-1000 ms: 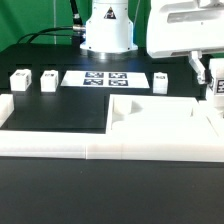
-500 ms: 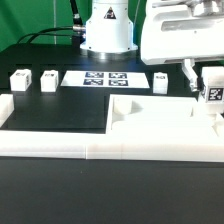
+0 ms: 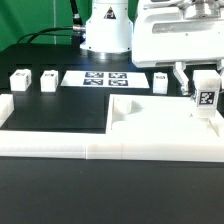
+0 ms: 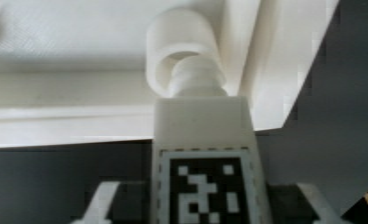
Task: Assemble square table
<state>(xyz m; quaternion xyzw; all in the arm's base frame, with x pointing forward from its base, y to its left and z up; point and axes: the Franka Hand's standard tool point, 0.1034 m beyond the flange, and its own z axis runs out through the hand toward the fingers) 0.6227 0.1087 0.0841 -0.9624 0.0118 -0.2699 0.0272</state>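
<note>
The leg (image 3: 205, 100) is up at the exterior view's right, clamped between the jaws of the gripper (image 3: 203, 76). It stands upright with its long axis vertical, its tag facing the camera and its lower end over the far right part of the tabletop slab (image 3: 150, 125). From this side, whether the lower end touches the slab or hangs just above it cannot be told.

The wrist view looks down the same leg. The tag is close to the lens and the body runs away from it, narrowing into a rounded tip (image 4: 190, 65) that points at a white surface. The exterior view does not show that tip. A grey finger (image 4: 106, 205) presses each flank, both cut by the frame edge.

The slab lies flat, its right side cut off by the frame. It sits against the low border wall (image 3: 60, 148), and white on white makes the seam hard to trace.

Only the exterior view shows the rest. Three more legs stand on the dark table (image 3: 55, 115): the far-left leg (image 3: 18, 80), the second leg (image 3: 47, 80) near it, and the third leg (image 3: 161, 82) just beside the right end of the marker board (image 3: 95, 77). The robot base (image 3: 107, 30) rises behind the board, its top out of frame.
</note>
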